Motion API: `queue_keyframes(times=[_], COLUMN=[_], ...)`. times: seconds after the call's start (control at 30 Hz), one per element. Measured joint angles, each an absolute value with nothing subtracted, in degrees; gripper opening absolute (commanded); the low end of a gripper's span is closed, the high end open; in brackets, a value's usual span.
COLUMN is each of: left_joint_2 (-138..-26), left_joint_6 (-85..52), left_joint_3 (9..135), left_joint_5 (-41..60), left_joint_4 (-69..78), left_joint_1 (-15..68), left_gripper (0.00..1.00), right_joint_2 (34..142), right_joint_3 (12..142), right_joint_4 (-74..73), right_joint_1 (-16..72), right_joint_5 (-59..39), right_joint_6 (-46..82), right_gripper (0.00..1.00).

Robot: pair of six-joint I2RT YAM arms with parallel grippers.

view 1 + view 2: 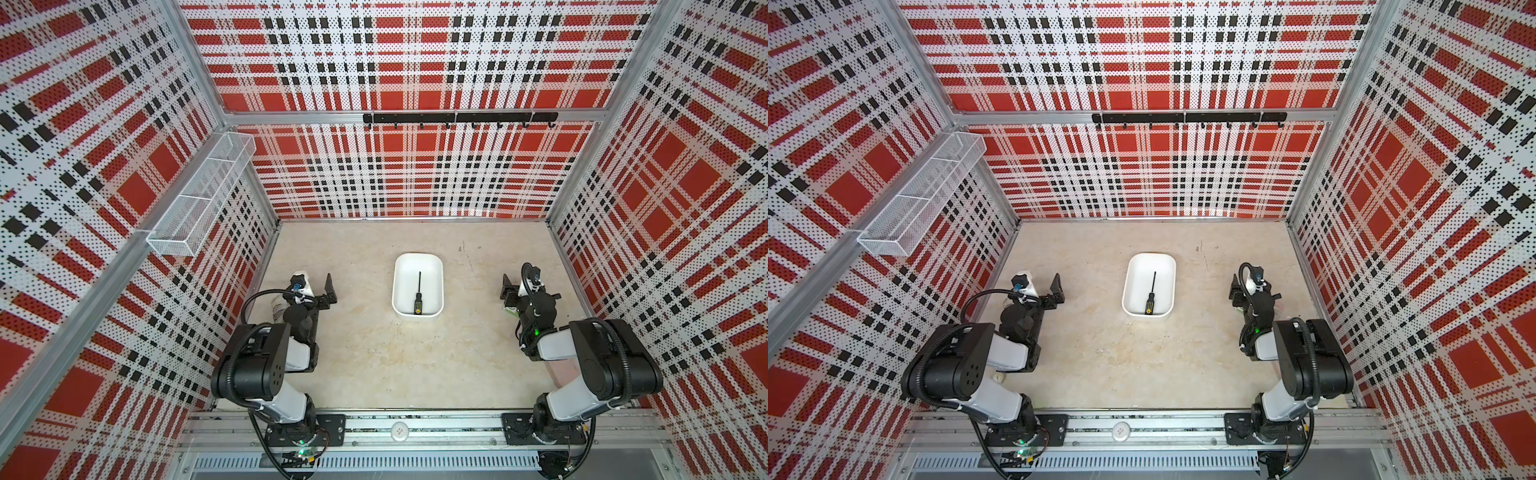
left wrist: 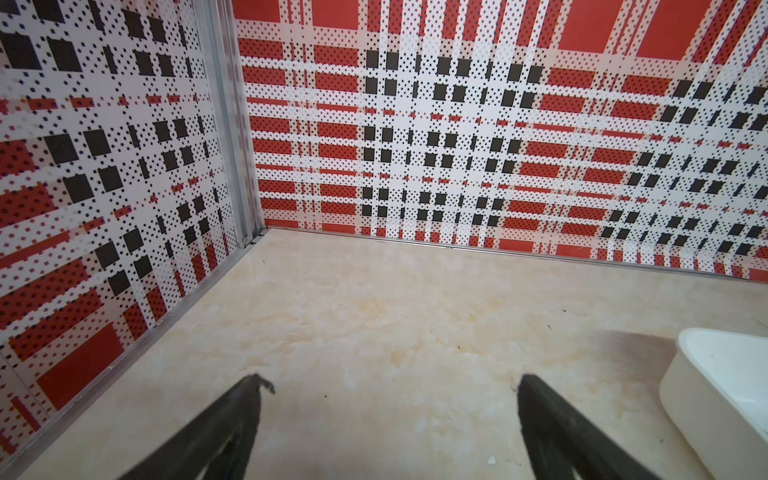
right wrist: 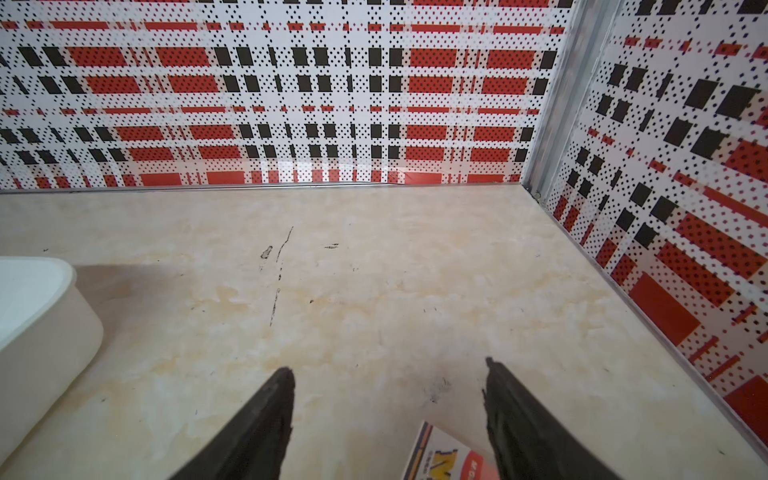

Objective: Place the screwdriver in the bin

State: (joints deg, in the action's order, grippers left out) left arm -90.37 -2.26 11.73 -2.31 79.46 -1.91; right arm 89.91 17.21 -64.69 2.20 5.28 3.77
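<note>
**1. Position of the work item.** The screwdriver (image 1: 418,293) is lying flat on the floor of the bin (image 1: 404,274), near its middle line. The thin dark shaft is pointing toward the back wall. The black-and-yellow handle is sitting just beside the bin's near wall; whether it is touching that wall cannot be told. The bin is standing on the table (image 1: 374,365), between the 2 arms. Judged from this, the placement is looking complete.

**2. Gripper state.** The left gripper (image 2: 392,380) is hovering over bare table with its jaws spread and nothing between them. The right gripper (image 3: 388,368) is likewise standing spread and empty, well apart from the bin. A printed card (image 3: 449,457) is lying on the table just below it.

**3. Handling properties (judgement).** The screwdriver is appearing light, rigid and not fragile. The shaft is looking too slim and smooth for a secure pinch and is likely to roll or slip between the pads. The handle is thicker and is offering the better hold.

**4. Grip point, if re-gripping is needed (judgement).**
- Close the jaws across the handle's middle, at right angles to the tool's length.
- Avoid the butt end, where the bin wall is leaving little finger clearance.
- Expect the light bin to slide if nudged.
</note>
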Motion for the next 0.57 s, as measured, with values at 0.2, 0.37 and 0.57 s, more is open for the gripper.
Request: queue_keyframes(times=[0.2,0.37,0.57], left_joint_2=[-90.37,-90.37,-90.37], left_joint_6=[-2.26,-2.26,-2.26], left_joint_3=[11.73,11.73,11.73], left_joint_5=[-2.37,-2.37,-2.37], left_joint_4=[79.46,79.46,79.48], left_joint_1=[-1.89,-1.89,-1.89], left_gripper=[0.98,0.98,0.98], right_joint_2=[89.91,89.91,89.91], right_joint_3=[17.21,17.19,17.19], right_joint_4=[-64.45,-64.47,-64.14], right_joint_1=[2.13,2.13,2.11], right_joint_5=[5.3,5.37,5.04], right_joint_6=[3.7,3.68,3.7], right_gripper=[1.0,1.0,1.0])
